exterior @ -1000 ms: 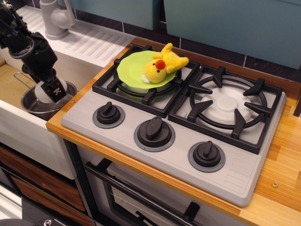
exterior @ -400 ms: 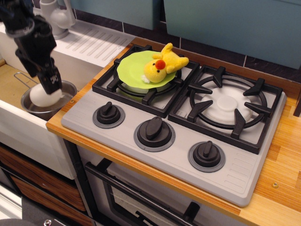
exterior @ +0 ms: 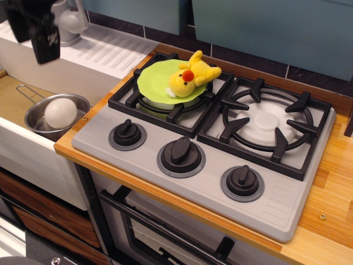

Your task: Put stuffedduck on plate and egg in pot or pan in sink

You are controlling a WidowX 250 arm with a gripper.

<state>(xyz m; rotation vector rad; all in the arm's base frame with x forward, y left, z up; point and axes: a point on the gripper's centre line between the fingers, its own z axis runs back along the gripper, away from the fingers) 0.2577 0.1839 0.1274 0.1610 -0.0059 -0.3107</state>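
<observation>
The white egg (exterior: 60,112) lies inside the small steel saucepan (exterior: 34,122), which stands in the sink (exterior: 12,100) at the left. The yellow stuffedduck (exterior: 191,75) lies on its side on the lime-green plate (exterior: 154,81), over the plate's right edge, on the stove's left burner. My gripper (exterior: 38,45) hangs at the top left, well above the pan and the egg. Its fingers are apart and hold nothing. Its upper part is cut off by the frame.
The grey faucet (exterior: 66,22) and ribbed white drainboard (exterior: 110,51) sit behind the sink. The grey stove (exterior: 209,182) has two black burner grates and three knobs (exterior: 181,153). A wooden counter (exterior: 331,210) runs along the right. Teal cabinets hang behind.
My gripper let go of the egg in the saucepan and rose straight up and a little left. The egg stays in the pan. The duck and plate have not moved.
</observation>
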